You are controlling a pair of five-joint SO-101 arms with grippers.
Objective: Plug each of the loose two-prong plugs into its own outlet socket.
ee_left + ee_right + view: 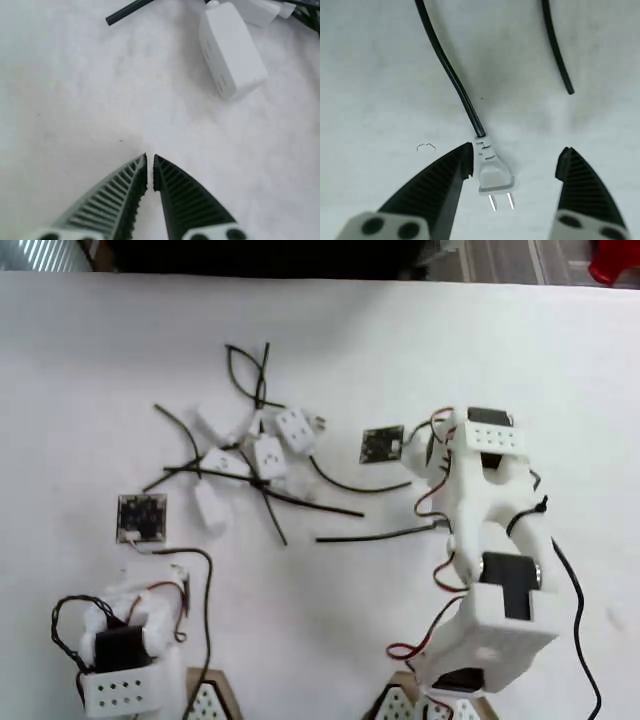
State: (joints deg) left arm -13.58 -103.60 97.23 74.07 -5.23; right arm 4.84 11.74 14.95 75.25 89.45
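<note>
My right gripper [516, 149] is open just above the table, with a white two-prong plug [495, 176] lying between its fingers, close to one finger [451, 170]. The plug's black cable [449, 75] runs away from the gripper, and its prongs point back toward the wrist. My left gripper [150, 159] is shut on nothing, with its tips over bare table. A white outlet block [231, 47] lies a short way beyond it. In the high view, several white outlet blocks [268, 455] and black cables [300, 502] lie tangled left of the table's centre.
The right arm [490, 490] stretches from the front edge toward the middle of the white table [500, 340]. The left arm [120, 660] sits folded at the front left. A loose black cable end [559, 55] lies beyond the right gripper, and another [125, 12] lies near the left one.
</note>
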